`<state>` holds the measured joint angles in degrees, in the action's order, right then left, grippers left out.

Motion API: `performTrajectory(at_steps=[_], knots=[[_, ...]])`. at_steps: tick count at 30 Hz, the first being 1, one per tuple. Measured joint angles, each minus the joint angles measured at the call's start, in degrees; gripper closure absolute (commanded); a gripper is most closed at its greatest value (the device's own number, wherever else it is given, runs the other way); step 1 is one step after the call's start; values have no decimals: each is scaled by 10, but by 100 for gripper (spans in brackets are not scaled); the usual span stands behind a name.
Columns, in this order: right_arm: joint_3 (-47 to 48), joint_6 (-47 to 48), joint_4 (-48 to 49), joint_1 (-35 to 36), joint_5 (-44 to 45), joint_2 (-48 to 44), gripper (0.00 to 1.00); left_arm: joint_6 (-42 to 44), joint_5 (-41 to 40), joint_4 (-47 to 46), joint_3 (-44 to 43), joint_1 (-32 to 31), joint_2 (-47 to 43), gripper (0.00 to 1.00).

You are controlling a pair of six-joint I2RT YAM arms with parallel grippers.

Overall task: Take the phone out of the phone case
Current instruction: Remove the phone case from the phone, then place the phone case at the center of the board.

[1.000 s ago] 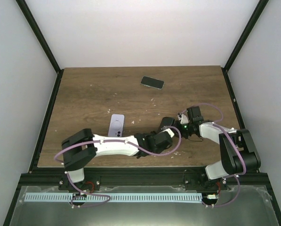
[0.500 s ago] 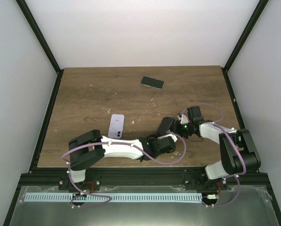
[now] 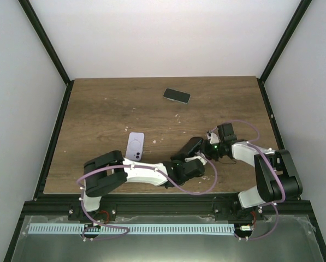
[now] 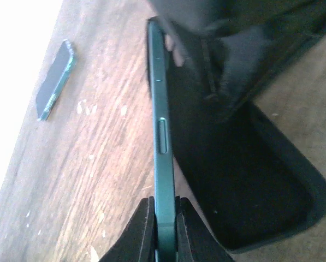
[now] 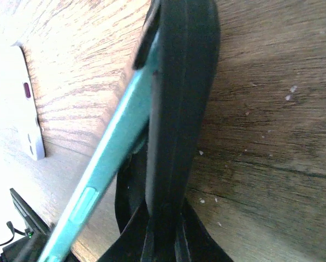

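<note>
Left gripper [image 4: 164, 210] pinches phone [image 4: 159, 103], right gripper [image 5: 164, 226] clamps case [image 5: 180, 82].

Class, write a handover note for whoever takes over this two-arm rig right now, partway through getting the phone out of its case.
The left gripper is shut on the edge of the green phone.
The right gripper is shut on the rim of the black case.
Both things are held on edge between the two wrists, over the near right part of the table.
Done: the phone is partly levered out, with one end clear of the case.
Left: pull them fully apart and set both down.
</note>
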<state>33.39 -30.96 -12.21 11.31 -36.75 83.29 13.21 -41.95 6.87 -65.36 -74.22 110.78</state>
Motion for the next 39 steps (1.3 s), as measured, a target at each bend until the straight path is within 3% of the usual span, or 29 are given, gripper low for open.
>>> performTrajectory(at_steps=[10,20,29,39], knots=[[0,9,-13,-2,35,-40,99,-4,-30,-28,24,2,-36,100],[18,73,-30,-19,141,-100,99,-107,-18,12,123,2,-237,100],[224,379,-137,-42,135,-16,99,-200,-3,69,206,2,-384,100],[384,609,-393,-198,76,180,99,-237,6,78,275,2,-455,100]])
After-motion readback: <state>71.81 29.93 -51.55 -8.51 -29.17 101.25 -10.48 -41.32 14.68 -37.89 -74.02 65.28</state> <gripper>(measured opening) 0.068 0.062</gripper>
